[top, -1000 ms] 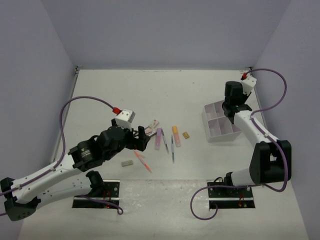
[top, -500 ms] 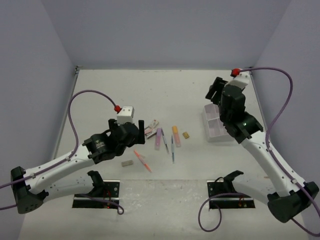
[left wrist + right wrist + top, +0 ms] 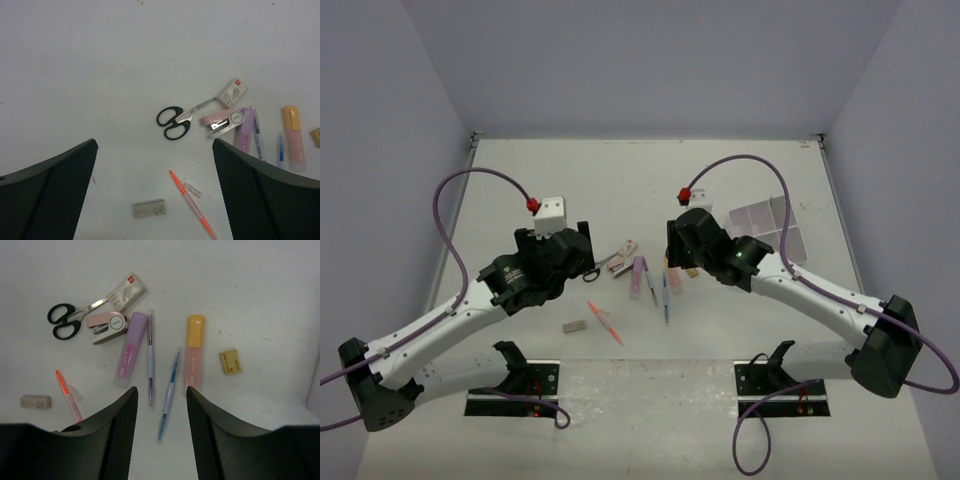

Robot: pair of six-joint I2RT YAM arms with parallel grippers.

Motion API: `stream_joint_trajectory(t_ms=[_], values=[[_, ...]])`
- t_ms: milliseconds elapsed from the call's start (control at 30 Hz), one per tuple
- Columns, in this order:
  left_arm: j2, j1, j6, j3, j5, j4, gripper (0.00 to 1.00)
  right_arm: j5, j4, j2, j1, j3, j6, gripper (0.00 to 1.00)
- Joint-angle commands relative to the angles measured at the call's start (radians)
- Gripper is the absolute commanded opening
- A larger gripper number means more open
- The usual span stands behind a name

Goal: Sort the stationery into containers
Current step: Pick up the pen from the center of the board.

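Note:
The stationery lies mid-table: black-handled scissors, purple marker, orange marker, thin pen, blue pen, orange pen, grey eraser and tan eraser. The white divided tray sits at the right. My left gripper is open and empty, above and left of the scissors. My right gripper is open and empty, above the blue pen.
A pink stapler and a small white box lie by the scissors' blades. A clear pen cap lies beside the orange pen. Grey walls close the table at the back and sides.
My right gripper has swung left from the tray to above the pens and markers. My left gripper has drawn back a little to the left. The stationery has not moved.

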Motion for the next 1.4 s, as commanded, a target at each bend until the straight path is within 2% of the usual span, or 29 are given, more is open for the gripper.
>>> stream_joint_trajectory(t_ms=[0,267,500,633,767,867,1133,1367], values=[[-0.088,0.006,0.176,0.032,0.006,0.042,1.0,-0.049,0.03,0.052,0.057,0.003,0.069,0.44],[-0.168,0.006,0.171,-0.071,-0.005,0.052,1.0,-0.087,0.067,0.214,0.123,0.059,0.081,0.39],[-0.164,0.006,0.171,-0.075,-0.007,0.059,1.0,-0.109,0.089,0.306,0.217,0.118,0.06,0.36],[-0.176,0.006,0.105,-0.058,-0.06,0.003,1.0,-0.116,0.081,0.354,0.288,0.147,0.048,0.37],[-0.247,0.006,0.02,-0.036,-0.143,-0.075,1.0,-0.165,0.096,0.399,0.349,0.183,0.032,0.44],[-0.346,0.006,-0.04,-0.033,-0.185,-0.102,1.0,-0.144,0.039,0.468,0.389,0.267,0.032,0.47],[-0.604,0.005,-0.027,-0.063,-0.189,-0.052,1.0,-0.118,-0.071,0.595,0.441,0.373,0.041,0.41],[-0.58,0.005,-0.01,-0.063,-0.173,-0.042,1.0,-0.124,-0.102,0.659,0.445,0.41,0.036,0.37]])
